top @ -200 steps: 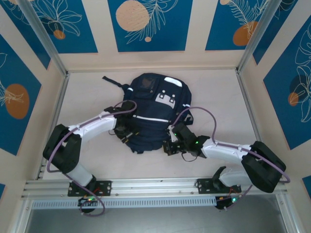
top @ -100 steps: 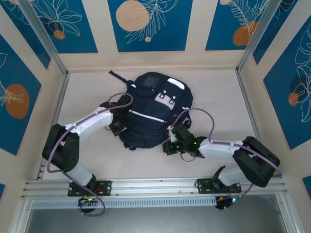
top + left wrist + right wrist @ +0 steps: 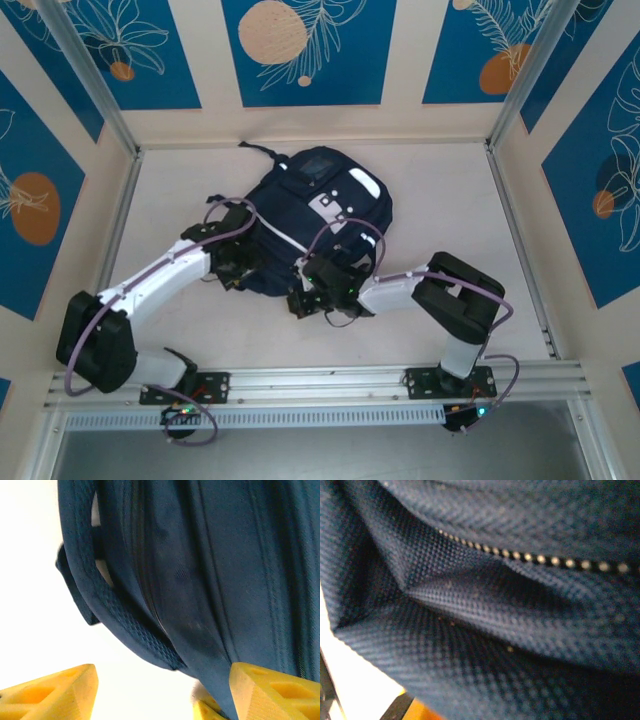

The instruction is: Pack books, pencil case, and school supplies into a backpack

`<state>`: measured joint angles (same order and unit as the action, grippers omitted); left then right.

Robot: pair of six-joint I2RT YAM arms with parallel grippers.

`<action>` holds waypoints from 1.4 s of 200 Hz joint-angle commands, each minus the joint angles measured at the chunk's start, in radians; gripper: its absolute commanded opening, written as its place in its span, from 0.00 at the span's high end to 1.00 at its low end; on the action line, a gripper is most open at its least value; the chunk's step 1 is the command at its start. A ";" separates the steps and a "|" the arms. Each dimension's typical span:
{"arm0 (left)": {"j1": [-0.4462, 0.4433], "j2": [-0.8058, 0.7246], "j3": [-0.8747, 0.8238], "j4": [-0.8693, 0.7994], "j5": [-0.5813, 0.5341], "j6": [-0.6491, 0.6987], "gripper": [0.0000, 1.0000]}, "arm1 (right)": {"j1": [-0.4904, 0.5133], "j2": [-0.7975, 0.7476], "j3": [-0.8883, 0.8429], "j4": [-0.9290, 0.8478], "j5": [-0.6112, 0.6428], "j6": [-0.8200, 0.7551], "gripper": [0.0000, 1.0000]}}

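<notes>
The dark navy backpack [image 3: 325, 205] lies flat in the middle of the table, front up, showing its white stripes and buckles. My left gripper [image 3: 232, 266] is at the bag's near-left side and open. In the left wrist view its yellow fingers [image 3: 55, 695] stand wide apart, with the backpack's [image 3: 200, 565] zipped side and a strap just ahead and fabric brushing the right finger. My right gripper [image 3: 306, 300] is shut on the backpack's near edge. Folded navy cloth [image 3: 495, 610] presses against the right wrist camera and hides the fingers. The books, pencil case and school supplies are out of view.
Pale walls with blue panels enclose the table [image 3: 450, 215] on three sides. An aluminium rail [image 3: 320, 382] runs along the near edge at the arm bases. Bare tabletop lies to the right of the bag and along the left wall.
The backpack has slid and turned to the left and further back. My right arm swung left with it. My left gripper has opened wider and moved further out.
</notes>
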<state>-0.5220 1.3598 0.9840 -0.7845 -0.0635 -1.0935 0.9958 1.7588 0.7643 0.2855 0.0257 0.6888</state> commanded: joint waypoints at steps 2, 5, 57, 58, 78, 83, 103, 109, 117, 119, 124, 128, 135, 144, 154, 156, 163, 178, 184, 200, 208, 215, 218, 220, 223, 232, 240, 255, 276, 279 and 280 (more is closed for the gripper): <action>-0.005 0.006 -0.012 -0.016 -0.018 -0.004 0.30 | 0.013 0.021 0.020 0.028 -0.036 0.035 1.00; -0.005 0.012 -0.011 -0.012 -0.026 0.000 0.30 | 0.013 0.020 0.020 0.029 -0.037 0.037 1.00; -0.004 0.100 0.028 0.086 -0.038 0.054 0.37 | 0.023 0.016 0.024 -0.008 -0.042 0.022 1.00; -0.004 0.102 0.028 0.086 -0.038 0.054 0.38 | 0.024 0.016 0.024 -0.009 -0.042 0.022 1.00; -0.005 0.144 0.057 0.095 -0.039 0.055 0.45 | 0.026 0.009 0.022 -0.031 -0.023 0.016 1.00; -0.005 0.152 0.063 0.098 -0.036 0.056 0.47 | 0.027 0.004 0.022 -0.041 -0.016 0.013 1.00; -0.004 0.163 0.072 0.110 -0.025 0.043 0.59 | 0.029 -0.016 0.011 -0.076 0.008 0.003 1.00; -0.004 0.162 0.071 0.115 -0.026 0.040 0.63 | 0.029 -0.025 0.000 -0.079 0.019 0.003 1.00; -0.006 0.162 0.071 0.119 -0.028 0.040 0.69 | 0.029 -0.043 -0.016 -0.082 0.032 0.005 1.00; -0.005 0.162 0.072 0.119 -0.030 0.040 0.71 | 0.029 -0.047 -0.022 -0.081 0.036 0.005 1.00; -0.004 0.165 0.074 0.116 -0.033 0.041 0.76 | 0.028 -0.059 -0.036 -0.078 0.043 0.008 1.00; -0.006 0.166 0.077 0.112 -0.038 0.043 0.81 | 0.027 -0.068 -0.045 -0.073 0.048 0.009 1.00; -0.005 0.172 0.084 0.101 -0.045 0.043 0.90 | 0.026 -0.083 -0.062 -0.067 0.052 0.011 1.00; -0.004 0.176 0.091 0.091 -0.046 0.041 1.00 | 0.024 -0.102 -0.076 -0.067 0.056 0.010 1.00; -0.004 0.175 0.092 0.092 -0.041 0.041 1.00 | 0.021 -0.119 -0.090 -0.079 0.062 0.005 1.00; -0.004 0.174 0.093 0.091 -0.040 0.040 1.00 | 0.022 -0.124 -0.091 -0.081 0.065 0.002 1.00; -0.004 0.169 0.092 0.089 -0.038 0.039 1.00 | 0.021 -0.135 -0.102 -0.090 0.078 -0.002 1.00; -0.003 0.153 0.098 0.082 -0.033 0.036 1.00 | 0.020 -0.165 -0.129 -0.104 0.116 -0.010 1.00; -0.003 0.143 0.102 0.076 -0.033 0.037 1.00 | 0.019 -0.178 -0.141 -0.110 0.131 -0.012 1.00; -0.002 0.112 0.109 0.056 -0.043 0.042 1.00 | 0.007 -0.220 -0.175 -0.126 0.166 -0.016 1.00; -0.002 0.095 0.110 0.049 -0.047 0.044 1.00 | -0.002 -0.242 -0.193 -0.137 0.187 -0.014 1.00; -0.002 0.081 0.110 0.042 -0.050 0.044 1.00 | -0.012 -0.263 -0.206 -0.151 0.209 -0.010 1.00; -0.002 0.076 0.110 0.041 -0.051 0.046 1.00 | -0.017 -0.274 -0.211 -0.157 0.219 -0.007 1.00; -0.002 0.073 0.109 0.039 -0.051 0.045 1.00 | -0.020 -0.280 -0.215 -0.162 0.224 -0.006 1.00; -0.002 0.068 0.109 0.038 -0.052 0.044 1.00 | -0.026 -0.289 -0.221 -0.166 0.232 -0.003 1.00; -0.002 0.056 0.107 0.034 -0.049 0.046 1.00 | -0.047 -0.318 -0.243 -0.171 0.250 0.004 1.00; -0.002 0.045 0.103 0.037 -0.045 0.050 1.00 | -0.067 -0.344 -0.261 -0.174 0.260 0.018 1.00; -0.002 0.028 0.095 0.040 -0.038 0.054 1.00 | -0.115 -0.390 -0.295 -0.176 0.263 0.052 1.00; -0.002 0.010 0.076 0.054 -0.018 0.052 1.00 | -0.177 -0.443 -0.331 -0.175 0.243 0.095 1.00; -0.002 0.007 0.072 0.058 -0.013 0.051 1.00 | -0.182 -0.447 -0.334 -0.176 0.239 0.095 1.00; -0.002 0.007 0.070 0.059 -0.012 0.051 1.00 | -0.184 -0.448 -0.334 -0.176 0.237 0.095 1.00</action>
<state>-0.5354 1.4117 1.0561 -0.7212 -0.0330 -1.0512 0.8711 1.3605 0.4816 0.2073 0.2207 0.7235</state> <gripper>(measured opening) 0.040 0.070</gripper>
